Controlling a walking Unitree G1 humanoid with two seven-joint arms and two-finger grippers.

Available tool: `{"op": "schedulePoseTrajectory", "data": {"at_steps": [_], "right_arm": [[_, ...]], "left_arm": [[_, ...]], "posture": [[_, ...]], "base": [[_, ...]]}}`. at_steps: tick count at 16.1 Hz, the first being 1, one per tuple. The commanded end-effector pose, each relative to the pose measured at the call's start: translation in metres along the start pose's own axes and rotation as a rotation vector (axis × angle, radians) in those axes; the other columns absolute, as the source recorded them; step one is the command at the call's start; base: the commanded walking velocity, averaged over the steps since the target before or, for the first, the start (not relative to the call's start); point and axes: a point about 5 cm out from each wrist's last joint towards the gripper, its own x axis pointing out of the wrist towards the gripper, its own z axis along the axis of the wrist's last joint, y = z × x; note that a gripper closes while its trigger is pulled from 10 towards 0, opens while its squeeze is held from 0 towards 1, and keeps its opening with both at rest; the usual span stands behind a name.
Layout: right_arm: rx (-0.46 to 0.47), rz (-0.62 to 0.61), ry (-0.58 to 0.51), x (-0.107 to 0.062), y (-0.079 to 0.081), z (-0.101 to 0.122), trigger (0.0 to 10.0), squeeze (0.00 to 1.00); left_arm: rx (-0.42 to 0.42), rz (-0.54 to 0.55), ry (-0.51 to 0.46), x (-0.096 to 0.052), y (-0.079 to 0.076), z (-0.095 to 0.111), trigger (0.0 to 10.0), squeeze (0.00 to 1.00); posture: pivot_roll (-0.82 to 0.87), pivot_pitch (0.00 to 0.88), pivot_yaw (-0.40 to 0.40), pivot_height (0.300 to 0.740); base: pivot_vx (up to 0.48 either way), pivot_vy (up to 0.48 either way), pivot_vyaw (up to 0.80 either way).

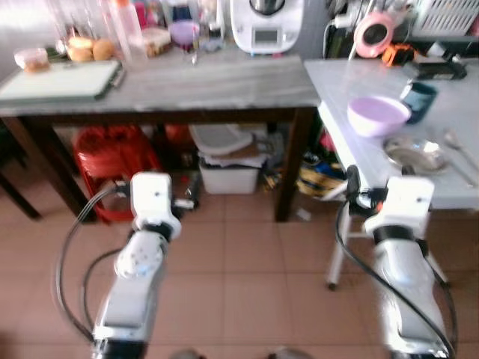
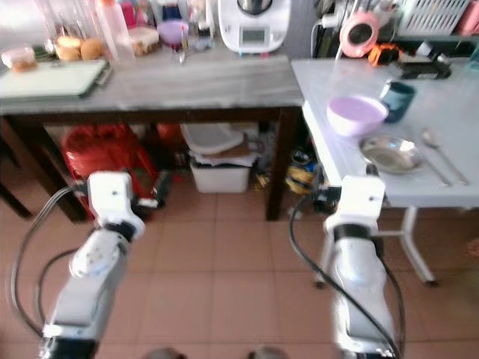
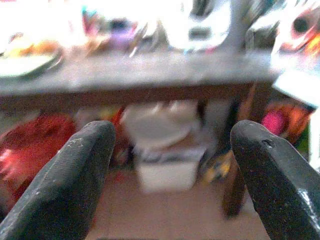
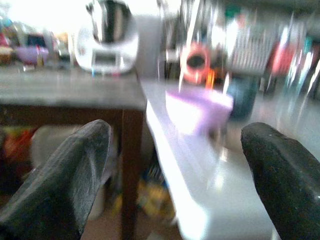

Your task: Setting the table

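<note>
Both grippers empty, fingers spread: left gripper (image 3: 170, 175), right gripper (image 4: 175, 175). Approach step. Lilac plastic bowl (image 1: 377, 114), round steel plate (image 1: 414, 155), metal spoon (image 1: 456, 142) sit on white table (image 1: 337, 82). Next: close in, reach right.

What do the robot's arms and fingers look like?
Both arms are smooth silver-white tubes, each ending in a boxy white wrist block, with black cables looping beside them. The left gripper and the right gripper each have two thick, rounded black fingers, a bit scuffed and speckled.
</note>
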Motion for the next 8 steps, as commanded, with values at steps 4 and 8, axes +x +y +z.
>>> {"op": "schedulePoseTrajectory", "data": {"at_steps": [4,8], "right_arm": [[-0.026,0.069,-0.011,-0.0011,0.0153,0.002,10.0,0.0],[-0.028,0.089,0.002,-0.0093,0.0106,-0.0002,10.0,0.0]], "left_arm": [[-0.036,-0.008,-0.043,0.0012,0.0049,0.0043,10.0,0.0],[-0.004,-0.012,-0.035,-0.0012,0.0086,0.0077,10.0,0.0]], "posture": [[0.03,0.0,0.037,0.74],[0.04,0.0,0.03,0.74]], "base": [[0.0,0.0,0.0],[0.0,-0.158,0.0]]}}
